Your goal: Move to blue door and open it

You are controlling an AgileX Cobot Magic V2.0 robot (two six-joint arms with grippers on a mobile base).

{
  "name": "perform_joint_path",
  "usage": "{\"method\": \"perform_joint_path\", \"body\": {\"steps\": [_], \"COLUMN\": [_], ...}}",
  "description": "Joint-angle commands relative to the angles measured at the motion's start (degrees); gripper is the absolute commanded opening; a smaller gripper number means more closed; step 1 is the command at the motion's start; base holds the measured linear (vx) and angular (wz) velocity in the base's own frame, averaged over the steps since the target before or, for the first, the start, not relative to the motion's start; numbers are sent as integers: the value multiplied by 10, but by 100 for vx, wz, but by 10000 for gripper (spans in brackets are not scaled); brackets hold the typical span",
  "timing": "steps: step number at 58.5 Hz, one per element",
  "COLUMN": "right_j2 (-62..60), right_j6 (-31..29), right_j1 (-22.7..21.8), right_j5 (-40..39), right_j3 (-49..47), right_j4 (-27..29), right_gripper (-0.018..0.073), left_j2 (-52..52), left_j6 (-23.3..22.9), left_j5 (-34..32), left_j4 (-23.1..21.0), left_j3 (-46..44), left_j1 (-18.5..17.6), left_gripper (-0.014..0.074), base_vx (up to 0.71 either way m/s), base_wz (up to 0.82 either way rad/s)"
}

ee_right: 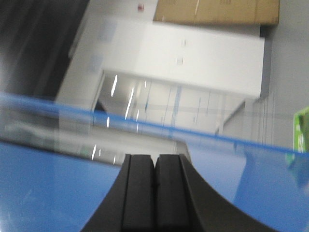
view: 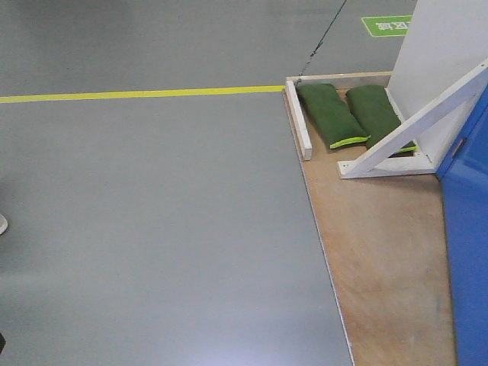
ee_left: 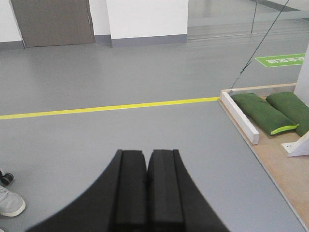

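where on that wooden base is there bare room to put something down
The plywood base is bare nearest the camera, between its edge against the grey floor and the blue door. Its back corner is crowded: two green sandbags lie inside the white frame, behind the diagonal white brace. The grey floor below the yellow line is open too.
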Motion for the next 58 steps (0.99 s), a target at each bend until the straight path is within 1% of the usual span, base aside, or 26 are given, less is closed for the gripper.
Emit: {"method": "perform_joint_path", "body": {"steps": [1, 6, 16, 22, 29, 40, 46, 58], "right_j2": [-38, -38, -38, -38, -38, -37, -37, -37], "right_j6": [-6, -6, -4, -4, -4, -4, -4, -4], "right_j1": [11, 13, 13, 24, 55, 123, 153, 192], "right_j5": [162, 160, 160, 160, 159, 159, 159, 159], "right_j3": [-30, -46, -85, -99, -101, -101, -101, -101], "right_j4": [45, 71, 71, 71, 71, 71, 71, 71], "right_gripper": [12, 12, 12, 12, 12, 12, 12, 12], "left_j2": [-8, -8, -8, -8, -8, -8, -8, -8], "left_j6": [-4, -4, -4, -4, -4, -4, -4, -4], "left_j5": [-49, -49, -49, -49, -49, -49, -49, -49], "left_j4": [-2, -2, -2, -2, -2, -2, -2, -2], "left_j3": [-14, -14, -14, -14, -14, -14, -14, -14], "left_j1": [-4, -4, -4, -4, -4, -4, -4, -4], "left_gripper": [73, 73, 73, 73, 73, 73, 73, 73], "base_vx": [0, 0, 0, 0, 0, 0, 0, 0], "base_wz": [0, 0, 0, 0, 0, 0, 0, 0]}}
